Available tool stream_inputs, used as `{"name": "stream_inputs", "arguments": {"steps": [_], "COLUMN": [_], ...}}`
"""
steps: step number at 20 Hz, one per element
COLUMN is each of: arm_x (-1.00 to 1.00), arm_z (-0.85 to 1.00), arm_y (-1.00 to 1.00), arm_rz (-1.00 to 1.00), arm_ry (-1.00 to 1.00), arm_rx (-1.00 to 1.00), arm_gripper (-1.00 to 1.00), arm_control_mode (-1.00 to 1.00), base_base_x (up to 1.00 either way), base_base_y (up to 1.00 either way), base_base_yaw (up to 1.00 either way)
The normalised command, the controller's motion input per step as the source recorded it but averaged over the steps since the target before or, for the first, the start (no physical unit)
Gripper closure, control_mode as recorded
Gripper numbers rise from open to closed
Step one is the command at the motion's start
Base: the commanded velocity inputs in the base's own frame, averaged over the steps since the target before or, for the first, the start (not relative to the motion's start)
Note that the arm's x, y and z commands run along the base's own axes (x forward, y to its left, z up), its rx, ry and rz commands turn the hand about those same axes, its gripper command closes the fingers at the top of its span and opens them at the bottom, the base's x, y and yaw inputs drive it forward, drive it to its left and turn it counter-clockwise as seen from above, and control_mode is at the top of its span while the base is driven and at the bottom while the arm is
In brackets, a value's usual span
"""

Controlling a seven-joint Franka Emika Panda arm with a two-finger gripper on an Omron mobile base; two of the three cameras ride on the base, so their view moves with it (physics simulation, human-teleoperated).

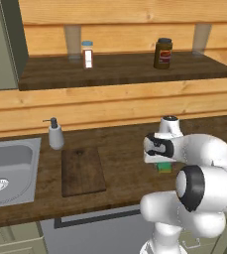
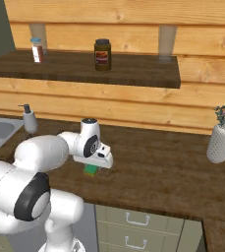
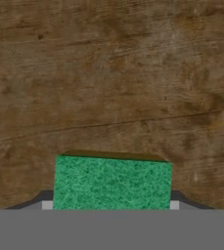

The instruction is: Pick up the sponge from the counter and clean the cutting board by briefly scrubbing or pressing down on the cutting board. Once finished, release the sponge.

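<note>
**A:** Entry 1. You had the jaws clenched on the sponge [image 3: 112, 183]. In the hand view a finger [image 3: 47, 205] sat tight against each short end of the green block, with no gap on either side.

**B:** Why that grip, do you think?

**A:** My reading: you took it across its length from straight above, so the flat underside stayed free to press on wood. The gripper [image 1: 163, 166] pointed down at the surface [image 1: 125, 149], with the sponge peeking out beneath the white hand in both base views.

**B:** Where was it relative to the target?

**A:** It sat on or just above the surface; I could not tell which. It was well apart from the cutting board [image 1: 82, 171], which lay flat on the sink [image 1: 8, 168] side, beside the soap dispenser [image 1: 55, 135]. You would likely have needed to carry the sponge across toward the sink to reach it.

**B:** Materials?

**A:** 3 notes.
1. The sponge top was a coarse, speckled green scouring face, and a thin yellow layer showed below it in the left base view. It was a neat rectangle that probably yields under pressure.
2. The board was thin and dark brown, with grain running lengthwise and a slightly darker tone than the worktop.
3. The surface was dark knotted wood, with long streaks and a fine crack line.

**B:** Anything else nearby?

**A:** A white textured vase [image 2: 220, 142] of flowers stood far off, clear of the carry path.
</note>
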Motion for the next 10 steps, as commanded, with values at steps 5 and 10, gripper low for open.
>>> {"name": "stream_inputs", "arguments": {"steps": [5, 10], "arm_x": [-0.36, -0.05], "arm_z": [0.64, 0.54], "arm_y": [0.57, 0.78], "arm_rz": [0.06, 0.03], "arm_ry": [-0.07, 0.01], "arm_rx": [-0.08, -0.01], "arm_gripper": [1.00, 1.00], "arm_control_mode": [-1.00, -1.00], "base_base_x": [0.00, 0.00], "base_base_y": [0.00, 0.00], "base_base_yaw": [0.00, 0.00]}}
